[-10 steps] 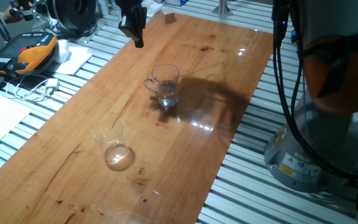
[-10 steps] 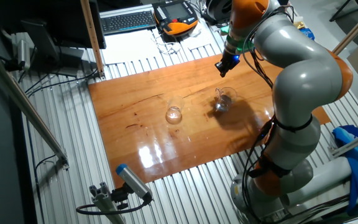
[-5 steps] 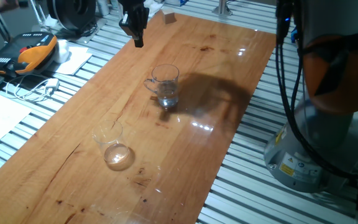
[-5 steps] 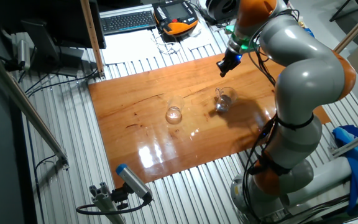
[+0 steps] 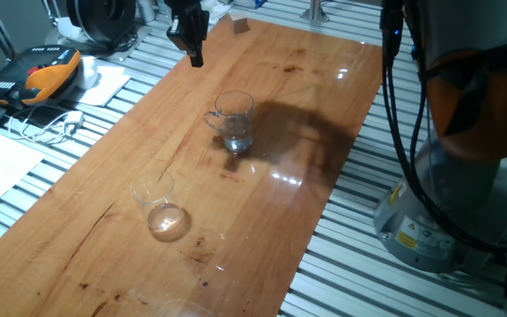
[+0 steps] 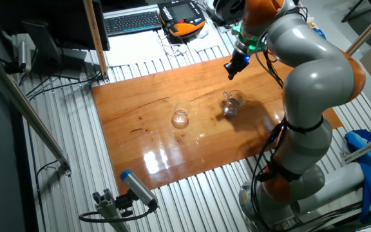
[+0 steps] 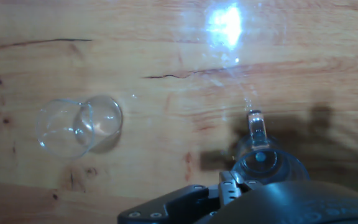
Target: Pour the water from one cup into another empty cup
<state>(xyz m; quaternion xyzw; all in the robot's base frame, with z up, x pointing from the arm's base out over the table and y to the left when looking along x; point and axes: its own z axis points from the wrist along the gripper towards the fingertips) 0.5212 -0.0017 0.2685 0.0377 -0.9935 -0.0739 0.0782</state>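
Observation:
The glass mug [image 5: 234,121] stands upright mid-table with its looped handle to the left and a little water [image 5: 238,141] at the bottom. The handleless tumbler [image 5: 159,204] stands nearer the front, apart from the mug. My gripper [image 5: 194,55] hangs over the table's far left edge, well behind the mug, shut and empty. In the other fixed view, the gripper [image 6: 232,71] is above and beyond the mug [image 6: 232,104], and the tumbler [image 6: 180,118] is to its left. In the hand view, the tumbler [image 7: 79,126] is at the left and the mug [image 7: 260,158] at lower right.
The wooden tabletop [image 5: 262,229] lies on a slatted aluminium bench. An orange teach pendant [image 5: 47,72], cables and papers lie off the left side. A small wooden block [image 5: 239,25] sits at the far end. The robot base [image 5: 465,185] stands at the right.
The gripper has stayed almost in place above the far edge; the arm's upper links have shifted slightly. The mug and the tumbler have not moved.

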